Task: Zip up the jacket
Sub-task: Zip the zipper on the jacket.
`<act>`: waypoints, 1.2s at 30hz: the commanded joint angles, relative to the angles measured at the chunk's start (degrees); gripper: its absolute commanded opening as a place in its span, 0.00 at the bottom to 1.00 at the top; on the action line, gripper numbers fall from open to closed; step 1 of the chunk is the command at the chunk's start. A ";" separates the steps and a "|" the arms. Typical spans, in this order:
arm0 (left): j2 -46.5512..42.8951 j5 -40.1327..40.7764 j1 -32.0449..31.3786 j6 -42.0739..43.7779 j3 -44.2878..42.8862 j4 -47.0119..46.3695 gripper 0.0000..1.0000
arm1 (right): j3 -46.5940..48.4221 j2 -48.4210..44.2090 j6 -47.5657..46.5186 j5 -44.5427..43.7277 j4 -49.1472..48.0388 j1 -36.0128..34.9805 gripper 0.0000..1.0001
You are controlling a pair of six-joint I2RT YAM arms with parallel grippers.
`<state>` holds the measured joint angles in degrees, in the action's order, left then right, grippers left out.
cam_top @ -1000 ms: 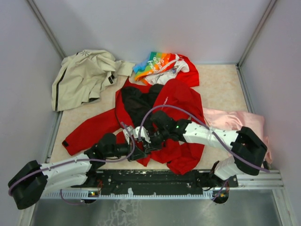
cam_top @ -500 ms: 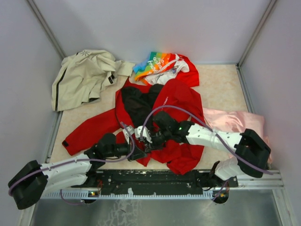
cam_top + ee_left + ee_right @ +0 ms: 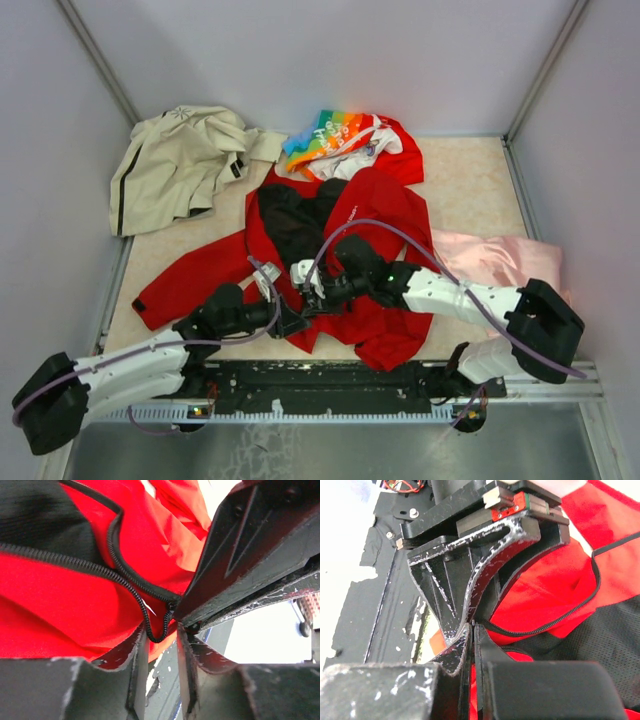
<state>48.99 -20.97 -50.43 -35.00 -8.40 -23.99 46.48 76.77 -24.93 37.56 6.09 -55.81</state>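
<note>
The red jacket (image 3: 385,215) lies spread on the table, its black lining showing at the open front. Both grippers meet at its lower hem. In the left wrist view, my left gripper (image 3: 161,632) is open, and a loop of the dark zipper (image 3: 149,622) hangs just over the gap between its fingers. My right gripper (image 3: 472,627) is shut, pinching the end of the zipper (image 3: 545,625) at its tips. From above, the left gripper (image 3: 288,322) sits just below the right gripper (image 3: 306,292). Each wrist view is partly blocked by the other gripper's black body.
A beige jacket (image 3: 180,160) lies crumpled at the back left. A rainbow-and-white printed garment (image 3: 345,140) sits behind the red collar. A pink cloth (image 3: 495,255) lies at the right. A black rail (image 3: 330,380) runs along the near edge, and grey walls enclose the table.
My left gripper has gone from shut to open and its arm has shifted slightly. My right gripper has closed fully on the zipper end and edged up.
</note>
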 commanded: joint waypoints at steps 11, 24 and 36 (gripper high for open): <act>-20.59 19.62 -0.25 -17.40 -1.79 26.97 0.64 | -5.83 2.66 15.21 -5.83 -28.63 -0.96 0.00; -36.70 23.96 -0.23 -34.33 4.27 31.76 0.67 | -6.88 6.16 23.59 -17.52 -38.41 -5.62 0.00; -36.72 21.03 -0.21 -38.05 9.27 21.11 0.58 | -7.89 5.62 27.69 -18.75 -40.53 -6.58 0.00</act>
<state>11.94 1.06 -50.48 -72.29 -0.93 2.68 38.54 83.42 1.48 19.88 -29.21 -61.30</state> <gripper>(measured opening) 0.585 0.007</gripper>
